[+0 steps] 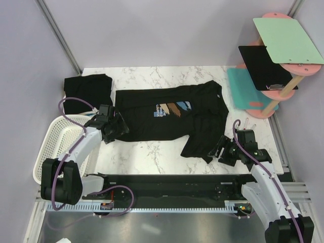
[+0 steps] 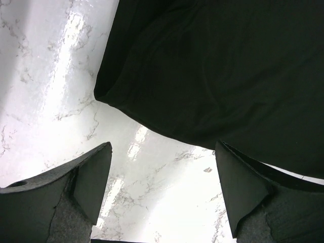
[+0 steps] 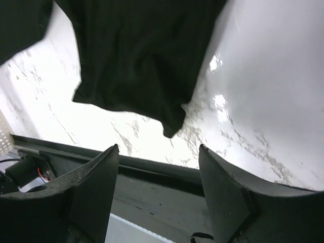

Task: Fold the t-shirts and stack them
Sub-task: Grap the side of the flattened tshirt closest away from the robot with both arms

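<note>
A black t-shirt (image 1: pixel 169 115) with a small blue, brown and white chest print lies spread flat across the middle of the marble table. A second black t-shirt (image 1: pixel 87 86) lies folded at the back left corner. My left gripper (image 1: pixel 117 128) hovers at the spread shirt's lower left corner, open, with only bare marble between its fingers (image 2: pixel 91 177); the shirt's hem (image 2: pixel 217 76) lies just ahead. My right gripper (image 1: pixel 223 150) is open beside the shirt's near sleeve (image 3: pixel 147 61), nothing between its fingers (image 3: pixel 228 192).
A white laundry basket (image 1: pixel 50 144) stands off the table's left edge. A pink stand at the back right carries a rigid black panel (image 1: pixel 263 66), a mint green board (image 1: pixel 287 40) and a teal mat (image 1: pixel 244 87). A black rail (image 1: pixel 167 185) runs along the near edge.
</note>
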